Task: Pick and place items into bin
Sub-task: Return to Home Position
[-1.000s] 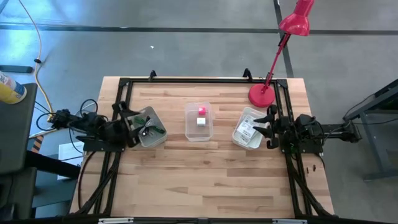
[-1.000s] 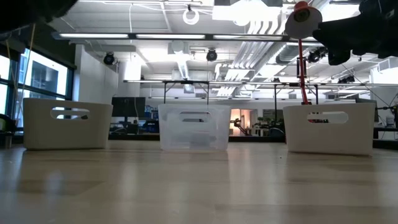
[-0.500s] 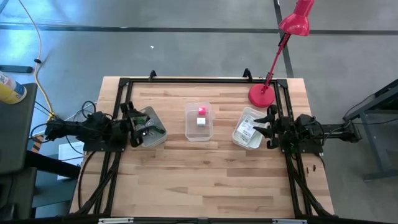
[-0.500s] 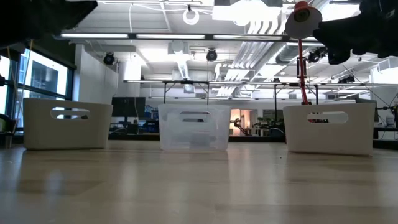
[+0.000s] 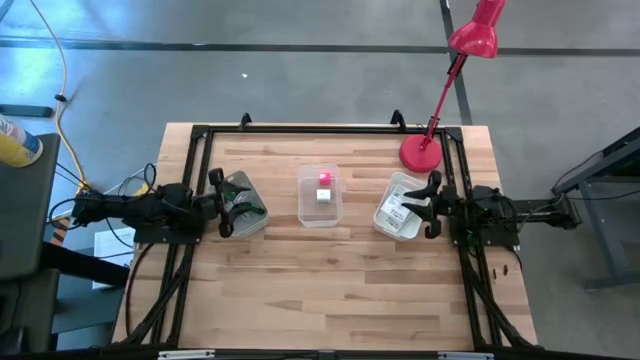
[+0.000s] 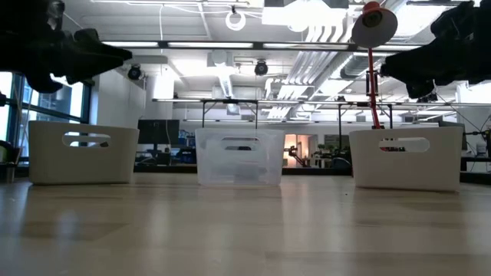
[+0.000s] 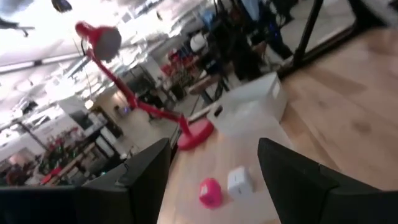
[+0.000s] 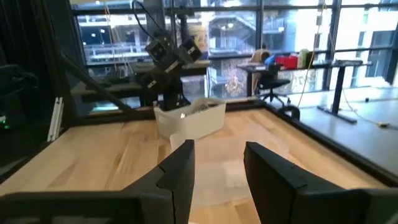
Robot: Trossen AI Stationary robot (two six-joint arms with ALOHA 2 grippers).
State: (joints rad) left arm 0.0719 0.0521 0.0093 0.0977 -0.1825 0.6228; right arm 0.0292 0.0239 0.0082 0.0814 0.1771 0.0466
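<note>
Since a moment earlier the left arm had dipped into the low view, its left hand (image 5: 222, 203) at the outer edge of the left bin (image 5: 246, 226), fingers wide apart. The right hand (image 5: 429, 205) hung beside the right white bin (image 5: 384, 222), its fingers partly open. The pink cube (image 5: 324, 179) and white cube (image 5: 322, 195) lay in the clear bin (image 5: 303, 205), the green stick (image 5: 256, 211) and thin dark cable (image 5: 236, 208) in the left bin, and the printed packets (image 5: 399, 212) in the right one.

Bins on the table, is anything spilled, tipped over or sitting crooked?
Nothing is spilled or tipped. The clear bin sits square, holding a pink cube and white cube. The left white bin and right white bin sit slightly turned, with the left gripper and right gripper open near them.
</note>
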